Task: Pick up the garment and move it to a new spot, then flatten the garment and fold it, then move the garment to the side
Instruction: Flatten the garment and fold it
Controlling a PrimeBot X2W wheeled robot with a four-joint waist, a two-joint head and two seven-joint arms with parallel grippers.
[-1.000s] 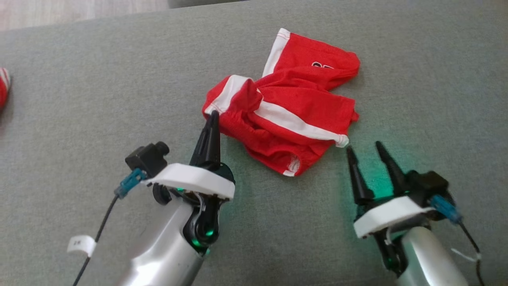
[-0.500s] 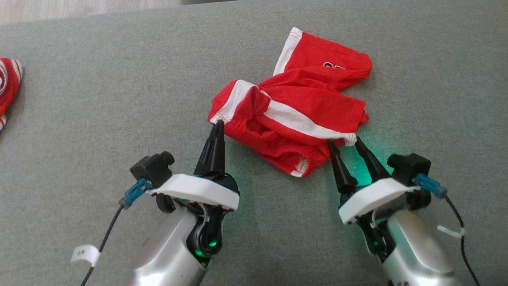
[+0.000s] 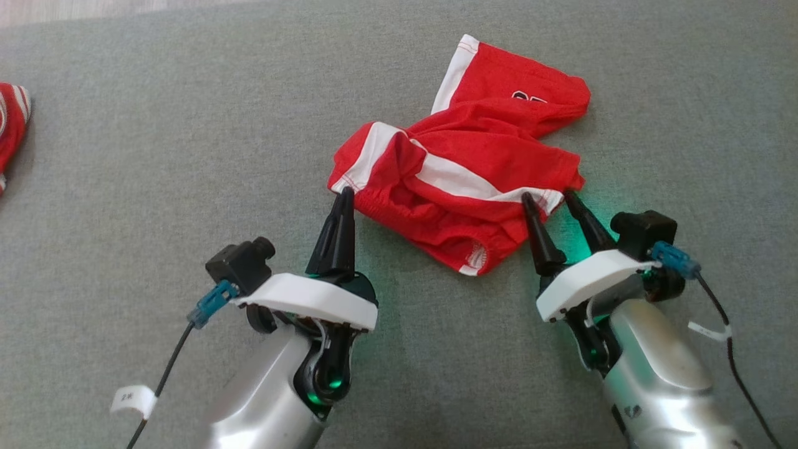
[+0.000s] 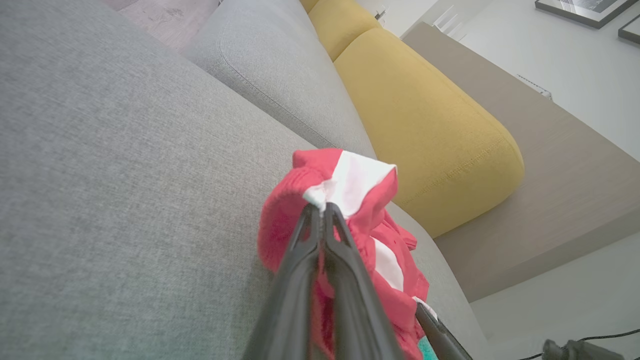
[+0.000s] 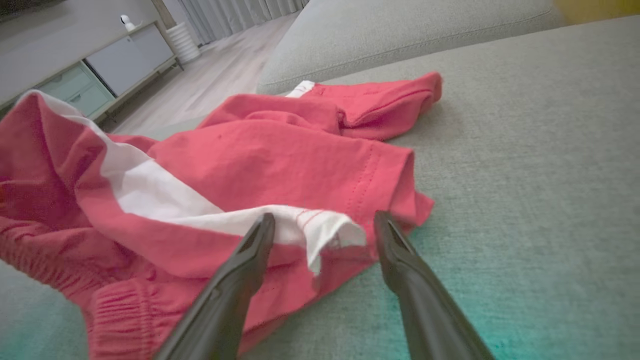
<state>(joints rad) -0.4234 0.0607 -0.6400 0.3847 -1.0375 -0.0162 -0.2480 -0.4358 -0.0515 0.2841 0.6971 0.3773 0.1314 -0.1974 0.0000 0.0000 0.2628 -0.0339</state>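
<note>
The left gripper (image 3: pixel 345 193) clamps the garment (image 3: pixel 480 156); right gripper (image 3: pixel 548 196), open, apparently straddles its hem.

You are looking at a grey fabric sofa seat (image 3: pixel 124 156), with a grey back cushion (image 4: pixel 280 85) and a mustard-yellow cushion (image 4: pixel 430 125) beside it. Behind them runs a brown panel (image 4: pixel 575 200) under a white wall (image 4: pixel 575 75) with framed pictures (image 4: pixel 580 7). Pale wood floor (image 5: pixel 220 75) leads to a low cabinet (image 5: pixel 115 65) with drawers and curtains (image 5: pixel 240 10). A green glow tints the seat fabric.
</note>
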